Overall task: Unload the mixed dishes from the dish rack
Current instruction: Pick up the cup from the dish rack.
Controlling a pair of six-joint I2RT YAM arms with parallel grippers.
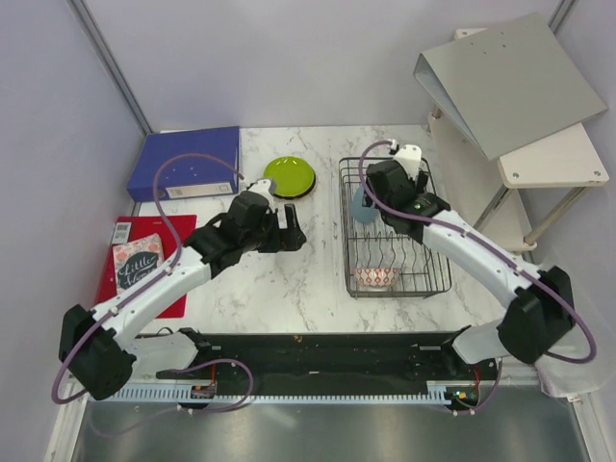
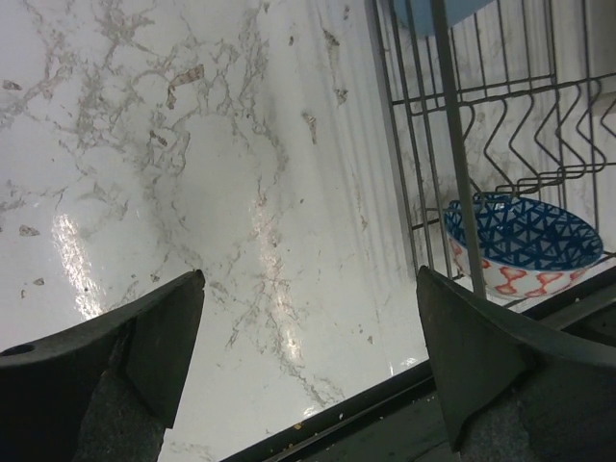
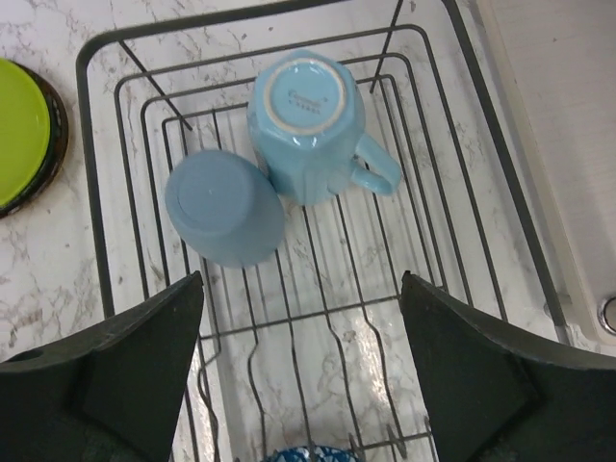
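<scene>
The black wire dish rack (image 1: 346,241) stands right of centre. Two light blue cups lie upside down at its far end: a plain one (image 3: 223,207) and a handled one (image 3: 308,125). A bowl (image 1: 376,277), blue patterned inside and red-and-white outside (image 2: 525,241), sits at the rack's near end. My right gripper (image 1: 385,200) hovers open and empty above the rack (image 3: 85,144), just nearer than the cups. My left gripper (image 1: 294,231) is open and empty over bare marble left of the rack (image 2: 452,144). A lime green plate (image 1: 290,176) lies on a black plate on the table.
A blue ring binder (image 1: 188,162) lies at the back left and a red book (image 1: 144,265) at the left. A grey binder (image 1: 500,82) rests on a white shelf unit (image 1: 553,159) right of the rack. A black strip (image 1: 318,351) runs along the near edge.
</scene>
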